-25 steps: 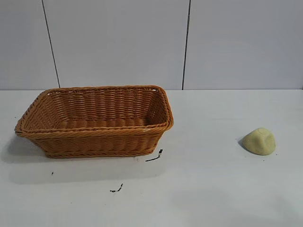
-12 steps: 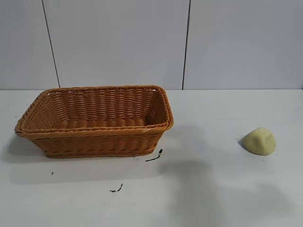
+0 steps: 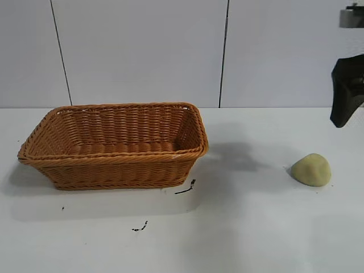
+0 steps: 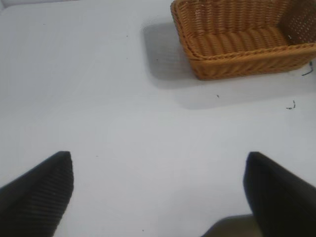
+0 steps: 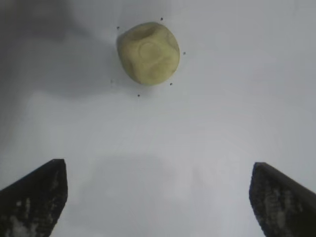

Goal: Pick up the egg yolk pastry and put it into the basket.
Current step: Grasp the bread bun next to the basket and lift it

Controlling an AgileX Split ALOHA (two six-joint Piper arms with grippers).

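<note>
The egg yolk pastry [image 3: 311, 169], a small pale yellow lump, lies alone on the white table at the right. In the right wrist view the egg yolk pastry [image 5: 148, 53] lies well ahead of my right gripper [image 5: 158, 165], which is open and empty above the bare table. From outside, only a black finger [image 3: 346, 96] of that gripper shows at the right edge, above and to the right of the pastry. The orange-brown wicker basket [image 3: 114, 156] stands empty at the left. My left gripper [image 4: 159, 155] is open over bare table, apart from the basket [image 4: 247, 51].
Small black marks [image 3: 185, 189] lie on the table just in front of the basket, with another black mark [image 3: 140, 227] nearer the front. A grey panelled wall [image 3: 142, 51] closes the back. A wide stretch of white table separates basket and pastry.
The right gripper has come into the exterior view at the right edge. Its shadow has slid across the table toward the pastry. Basket and pastry stay where they were.
</note>
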